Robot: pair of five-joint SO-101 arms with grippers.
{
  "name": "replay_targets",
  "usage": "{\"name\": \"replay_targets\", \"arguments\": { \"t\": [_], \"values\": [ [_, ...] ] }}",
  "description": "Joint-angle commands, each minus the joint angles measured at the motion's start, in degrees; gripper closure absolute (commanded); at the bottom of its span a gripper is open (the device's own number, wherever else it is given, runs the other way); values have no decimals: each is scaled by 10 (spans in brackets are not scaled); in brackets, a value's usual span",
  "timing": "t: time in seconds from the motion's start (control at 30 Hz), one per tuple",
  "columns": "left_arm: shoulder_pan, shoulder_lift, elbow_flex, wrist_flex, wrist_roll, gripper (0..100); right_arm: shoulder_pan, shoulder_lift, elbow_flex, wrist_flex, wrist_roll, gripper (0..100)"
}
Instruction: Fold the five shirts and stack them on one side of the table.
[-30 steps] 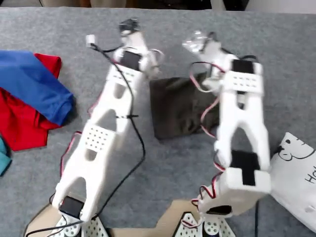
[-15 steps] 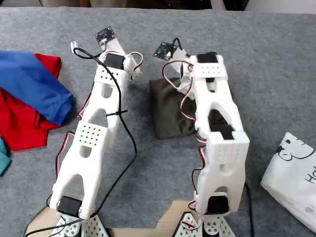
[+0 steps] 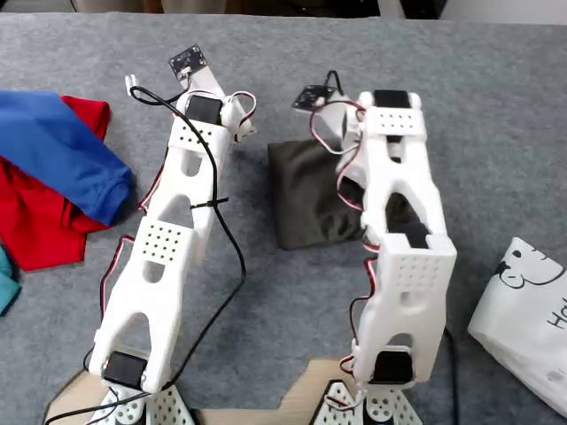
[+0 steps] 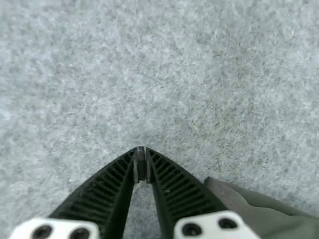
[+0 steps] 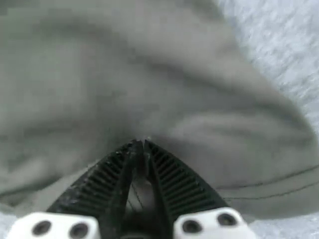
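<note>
Folded olive shirt (image 3: 310, 195) lying mid-table between arms. Right gripper (image 5: 140, 147) hanging over its cloth, jaws together, gripping nothing, probably smoothing fold. Left gripper (image 4: 140, 167) also closed and empty, pointing at bare table (image 4: 149, 74) beside shirt corner, keeping clear. Blue shirt (image 3: 62, 150), red shirt (image 3: 35, 230), white shirt (image 3: 523, 310) waiting at edges.

Worktop: a grey, felt-like surface (image 3: 496, 106) is lying flat under both pincers and is spreading away from them on every side.
Patch by the left pincer: fuzzy grey is showing directly below and ahead of the left pincer (image 4: 140, 154).
Patch by the right pincer: a pale grey corner (image 5: 291, 35) is peeking out off to one side of the right pincer (image 5: 139, 145).
Wood panel: a light wood panel (image 3: 301, 394) is sitting at the near edge, well behind both pincers.
Far edge: a dark strip (image 3: 292, 7) is running beyond the worktop, past both pincers.
</note>
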Motion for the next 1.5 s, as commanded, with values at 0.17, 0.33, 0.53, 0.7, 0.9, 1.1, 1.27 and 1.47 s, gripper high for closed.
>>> {"name": "replay_targets", "arguments": {
  "t": [0.17,0.33,0.53,0.7,0.9,1.1,1.27,1.47],
  "values": [
    [-4,-8,-29,-9,3,981,81,-6,3,55,33,975],
    [-4,-8,-29,-9,3,981,131,-7,3,95,34,975],
    [-4,-8,-29,-9,3,981,181,-51,8,148,34,975],
    [-4,-8,-29,-9,3,981,196,-100,9,173,34,975],
    [-4,-8,-29,-9,3,981,224,-121,38,171,55,975],
    [-3,-8,-29,-6,3,981,139,-171,15,98,8,973],
    [4,-7,-28,-6,2,981,82,-163,-15,-69,-95,973],
    [22,9,-33,-7,-22,981,69,-38,-30,-244,-114,973]
  ]
}}
